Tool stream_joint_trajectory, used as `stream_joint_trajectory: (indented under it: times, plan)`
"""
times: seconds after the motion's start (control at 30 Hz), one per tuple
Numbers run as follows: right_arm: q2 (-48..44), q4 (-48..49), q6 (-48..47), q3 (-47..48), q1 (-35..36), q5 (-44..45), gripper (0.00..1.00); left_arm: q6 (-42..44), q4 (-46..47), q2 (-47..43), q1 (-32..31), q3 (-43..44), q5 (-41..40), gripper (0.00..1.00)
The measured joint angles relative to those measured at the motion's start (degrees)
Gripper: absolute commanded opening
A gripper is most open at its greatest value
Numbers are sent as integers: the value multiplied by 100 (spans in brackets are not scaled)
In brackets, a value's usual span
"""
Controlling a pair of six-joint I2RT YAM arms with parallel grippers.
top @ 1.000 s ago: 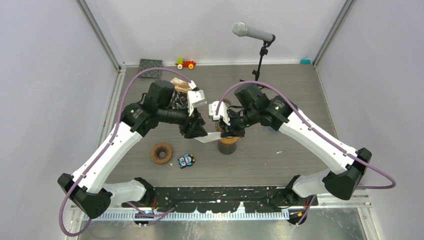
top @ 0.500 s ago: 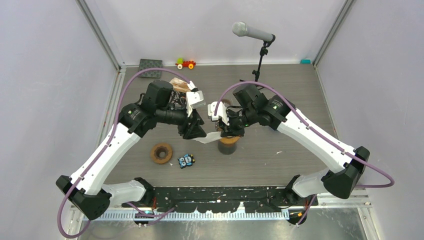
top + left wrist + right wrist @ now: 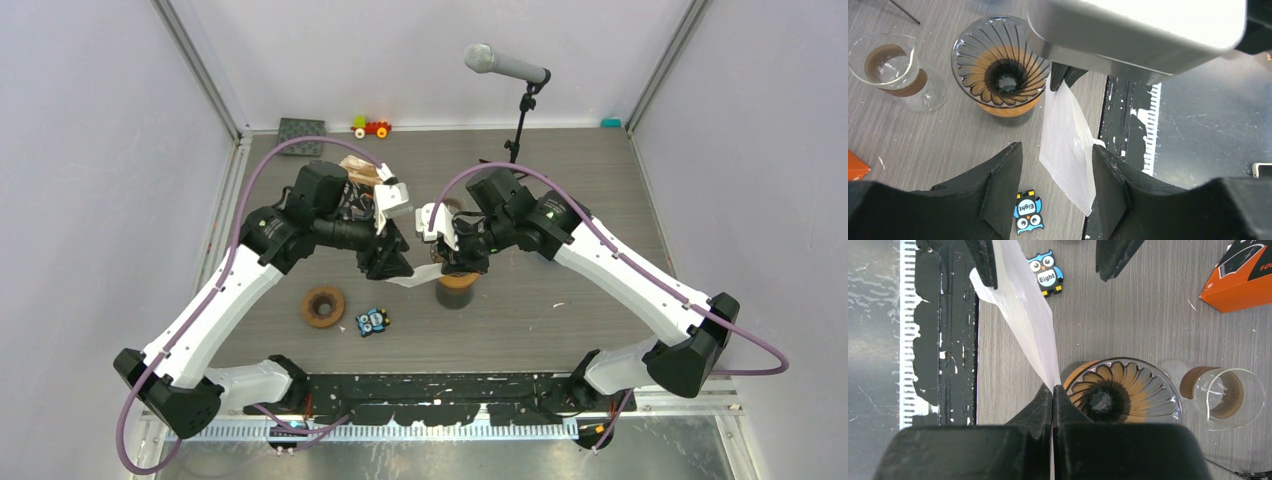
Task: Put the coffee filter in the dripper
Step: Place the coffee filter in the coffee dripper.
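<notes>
White paper coffee filter, seemingly light, limp and crease-prone, hangs just beside the rim of the dripper, its tip pinched by the right claw; left claw spread astride its lower end (an edge grip suits it).

The top view looks steeply down from high at the near edge over the whole table. Both wrist views look down from close, sharing the dripper and paper filter.
</notes>
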Motion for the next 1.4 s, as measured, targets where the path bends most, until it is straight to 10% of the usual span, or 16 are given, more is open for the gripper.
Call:
stream_joint_trajectory:
  times: [1.4]
  plan:
    - [92,2,26,0,0,83,1,-448,527,192,0,-518,96,58]
